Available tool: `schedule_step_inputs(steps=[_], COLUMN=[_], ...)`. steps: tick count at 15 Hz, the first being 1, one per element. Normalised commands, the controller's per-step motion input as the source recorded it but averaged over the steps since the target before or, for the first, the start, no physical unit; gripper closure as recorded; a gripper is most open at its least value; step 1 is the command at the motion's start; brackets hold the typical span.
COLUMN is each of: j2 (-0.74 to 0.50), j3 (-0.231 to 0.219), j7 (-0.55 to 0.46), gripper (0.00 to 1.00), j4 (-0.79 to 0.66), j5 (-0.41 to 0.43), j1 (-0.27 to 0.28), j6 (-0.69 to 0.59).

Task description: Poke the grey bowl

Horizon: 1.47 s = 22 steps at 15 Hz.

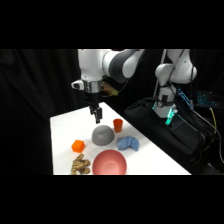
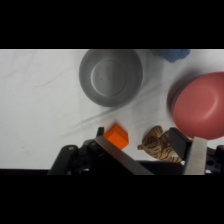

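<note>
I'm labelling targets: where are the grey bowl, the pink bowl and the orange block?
grey bowl (image 1: pixel 103 135): side view, middle of its dome.
pink bowl (image 1: pixel 109 163): side view, inner wall.
orange block (image 2: pixel 116 136): wrist view, top face.

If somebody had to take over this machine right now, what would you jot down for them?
Tool: hangs just above the table, behind the grey bowl, carrying nothing; it is open.
Grey bowl: mid-table, dome side up in the side view. Orange cup to its right, blue thing in front-right, pink bowl in front, orange block and striped toy on the left.
Done: tool brought close to the grey bowl.
Left: no contact shows yet; the poke itself.
</note>
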Motion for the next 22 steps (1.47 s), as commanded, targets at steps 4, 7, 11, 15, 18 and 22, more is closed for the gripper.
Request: schedule_step_inputs(steps=[4, 7, 11, 15, 18, 22], j2=[-0.02, -0.07, -0.12, -0.13, -0.13, -0.11], j3=[0.012, -0.018, -0.028, -0.037, -0.037, -0.026], j7=[-0.02, 0.0, 0.02, 0.08, 0.09, 0.08], gripper=[0.0, 0.0, 0.0, 0.38, 0.74, 1.0], j4=[-0.01, -0.04, -0.07, -0.1, -0.1, -0.11], j5=[0.014, -0.002, 0.02, -0.048, -0.093, -0.092], j1=[-0.025, -0.043, -0.052, -0.034, -0.03, -0.034], j6=[0.0, 0.01, -0.01, 0.03, 0.03, 0.04])
